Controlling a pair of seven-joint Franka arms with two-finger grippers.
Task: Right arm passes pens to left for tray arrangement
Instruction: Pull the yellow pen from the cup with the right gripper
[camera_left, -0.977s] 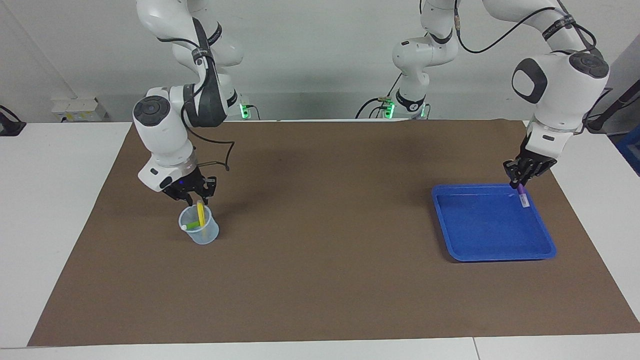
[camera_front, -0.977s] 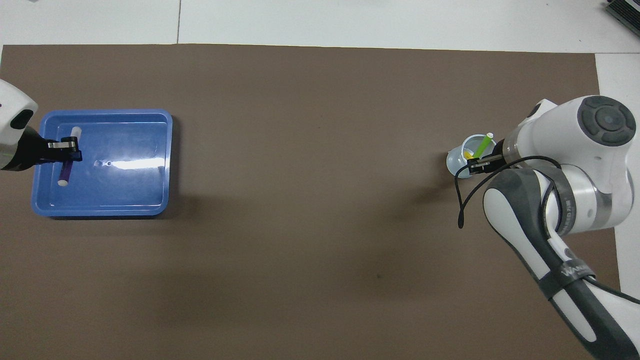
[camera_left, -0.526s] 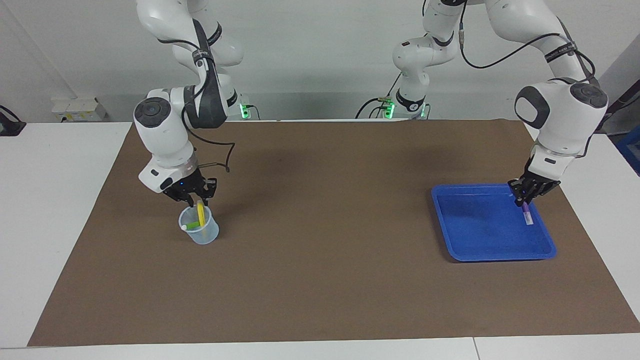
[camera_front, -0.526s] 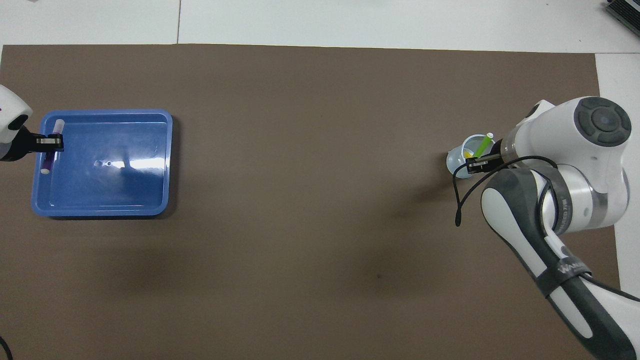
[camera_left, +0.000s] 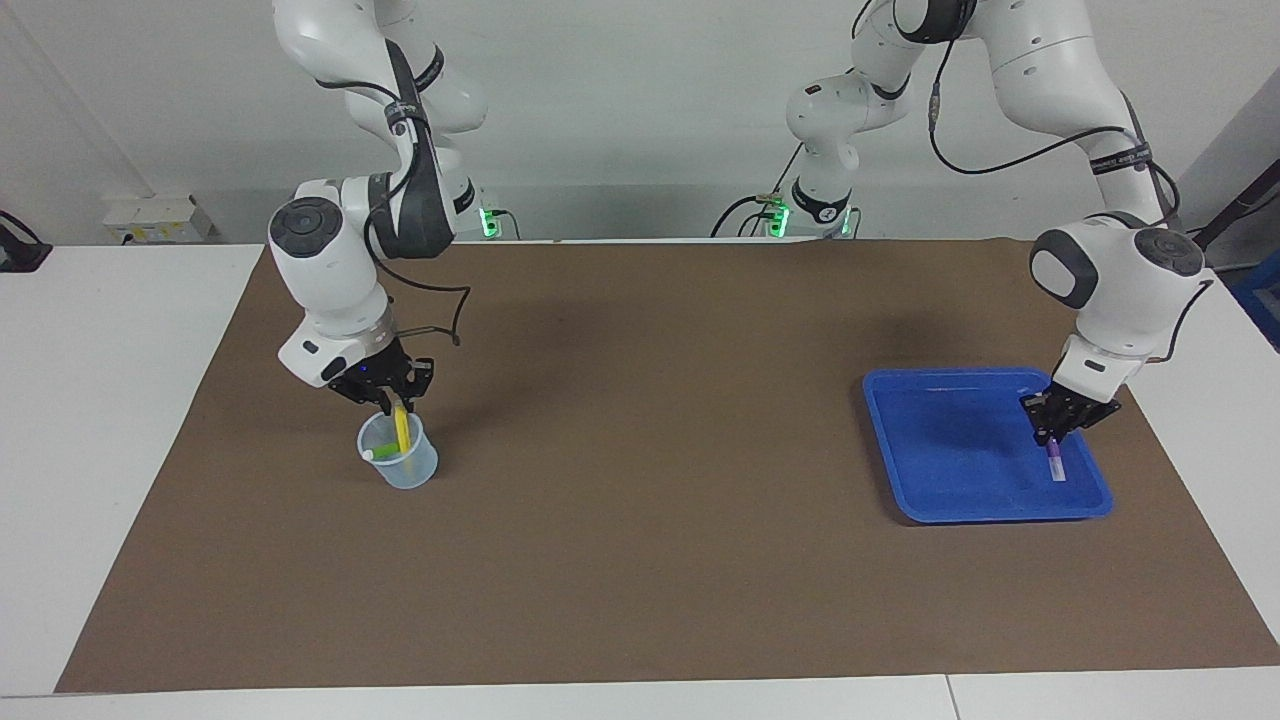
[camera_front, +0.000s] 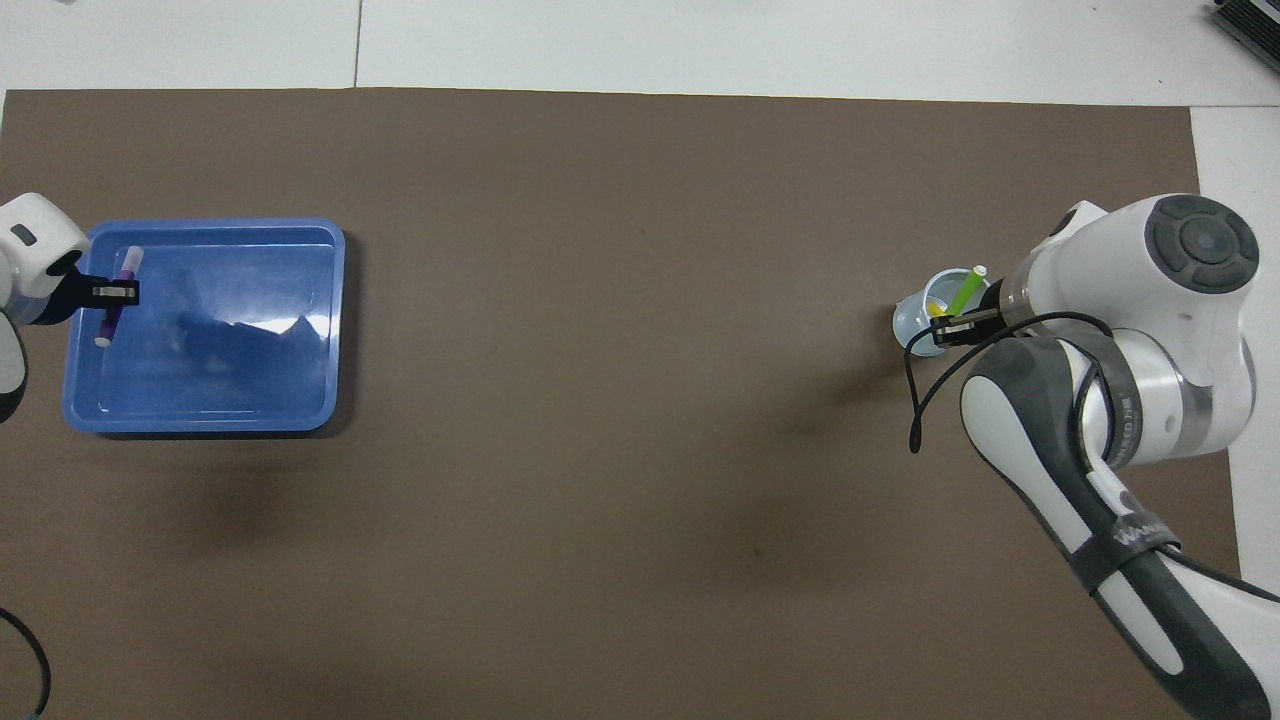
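Purple pen (camera_left: 1054, 459) stays pinched in our left gripper (camera_left: 1050, 436), low over the blue tray (camera_left: 985, 512), near its three-o'clock rim in the facing view; release comes next; our right gripper (camera_left: 396, 402) closes around the yellow pen (camera_left: 402, 427) in the cup (camera_left: 404, 462).

Clear plastic cup (camera_left: 404, 462) stands upright on brown mat (camera_left: 640, 520) twd right arm's end of table. Mat covers most of white table (camera_left: 110, 400). White power strip (camera_left: 158, 218) by wall, off the mat.
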